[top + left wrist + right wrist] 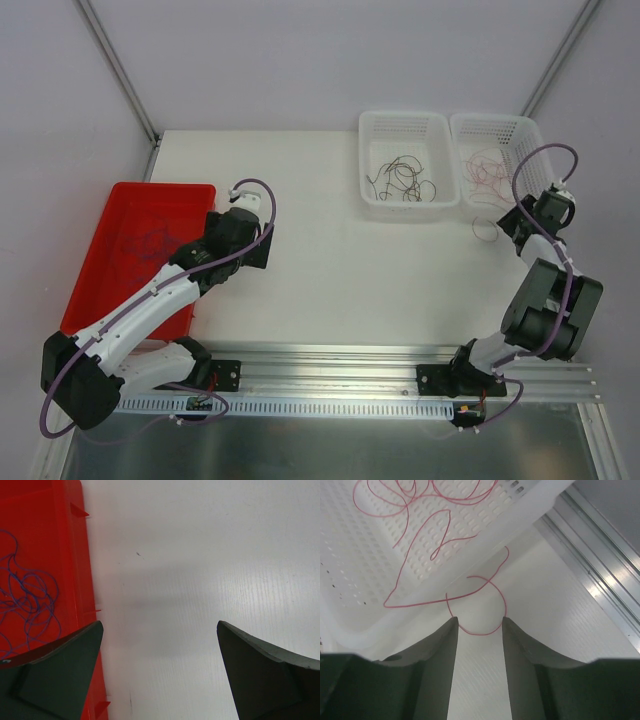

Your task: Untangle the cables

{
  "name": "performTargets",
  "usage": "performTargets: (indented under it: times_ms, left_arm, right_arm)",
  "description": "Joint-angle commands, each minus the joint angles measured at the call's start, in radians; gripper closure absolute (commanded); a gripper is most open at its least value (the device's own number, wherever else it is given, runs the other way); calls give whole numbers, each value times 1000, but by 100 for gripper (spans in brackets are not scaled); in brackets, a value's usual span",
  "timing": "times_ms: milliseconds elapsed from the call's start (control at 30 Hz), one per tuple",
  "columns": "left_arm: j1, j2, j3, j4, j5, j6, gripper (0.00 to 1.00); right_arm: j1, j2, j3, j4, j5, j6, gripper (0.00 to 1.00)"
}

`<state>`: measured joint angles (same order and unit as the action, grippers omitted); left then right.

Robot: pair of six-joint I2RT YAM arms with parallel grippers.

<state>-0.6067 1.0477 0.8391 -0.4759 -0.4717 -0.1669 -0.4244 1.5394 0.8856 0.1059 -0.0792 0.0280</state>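
Red tray [95, 270] at far left holds the purple cables [30, 600] in a loose snarl. My left hand [159, 630] hangs just right of it over the desk [330, 270], fingers spread wide, holding nothing. Further right, the middle basket [410, 208] has the dark cables [400, 180] in it, and the right basket [530, 525] has the pink cables [420, 540]. One pink strand [490, 587] spills over that basket's near rim and curls into a loop on the desk. My right hand [480, 622] sits at that loop with its fingers partly apart, one on each side, not pinching it. I judge the step to be getting this stray strand into its basket. Next I would need to close on the hair-thin wire low at the desk, then lift it over the rim without dragging out the rest.
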Motion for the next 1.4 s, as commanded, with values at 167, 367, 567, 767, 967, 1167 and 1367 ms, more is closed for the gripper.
performTargets:
  times_ms: [167, 367, 567, 767, 967, 1167, 1367]
  left_arm:
    - [12, -15, -3, 16, 27, 15, 1]
    - [13, -15, -2, 16, 27, 15, 1]
    - [12, -8, -2, 14, 31, 15, 1]
    - [12, 0, -2, 14, 31, 18, 1]
    - [12, 6, 0, 14, 31, 20, 1]
    - [12, 11, 0, 14, 35, 20, 1]
    - [10, 14, -3, 14, 35, 21, 1]
  right_arm:
    - [-77, -130, -88, 100, 44, 485, 48]
    - [-108, -105, -76, 29, 70, 763, 55]
    - [-108, -47, -54, 9, 71, 932, 54]
    - [-99, 16, -46, 52, 67, 1046, 53]
    - [-97, 39, -45, 106, 72, 1107, 53]
    - [-96, 77, -16, 121, 88, 1138, 52]
    - [-90, 119, -1, 153, 56, 1155, 52]
